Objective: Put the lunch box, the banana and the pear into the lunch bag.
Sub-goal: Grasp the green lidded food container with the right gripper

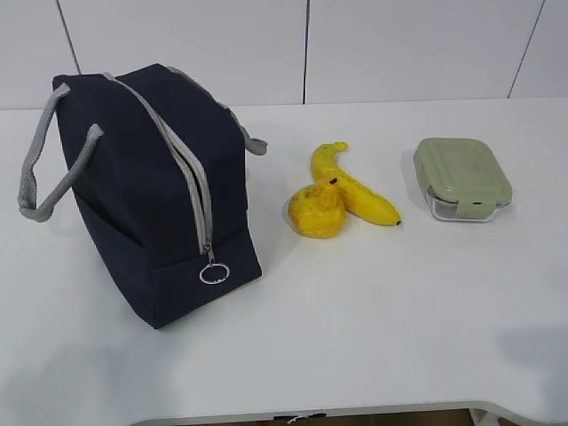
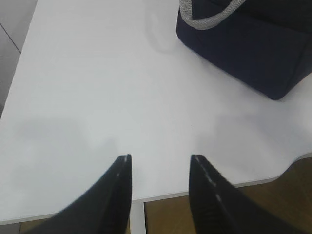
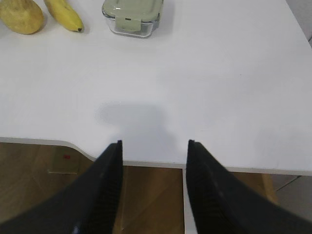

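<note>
Starting from rest, nothing packed yet: my left claw [image 2: 161,168] hangs with its jaws apart and empty over the near edge of the white surface [image 1: 373,319], and my right claw [image 3: 153,151] is the same, spread and holding nothing. The lunch bag [image 1: 151,195] stands upright on the left side, zipper [image 1: 191,169] undone but only narrowly parted along its top ridge with the ring pull [image 1: 215,273] hanging at the near end, so I judge it has to be opened wider first. From my left claw the bag lies ahead and to the right, well apart; that arm is clearly the nearer one. The zipper's long axis runs from the far end toward the camera. The pear [image 1: 318,210] sits mid-surface touching the banana [image 1: 355,191], which lies slantwise, stem end far, tip pointing near-right. The lunch box [image 1: 461,177], lid clipped on, is off to the right, ahead and left of my right claw, well apart. Surface is plain white, otherwise bare in these views. White panelled wall [image 1: 311,44] behind, wood-tone floor [image 3: 146,195] below the edge.
</note>
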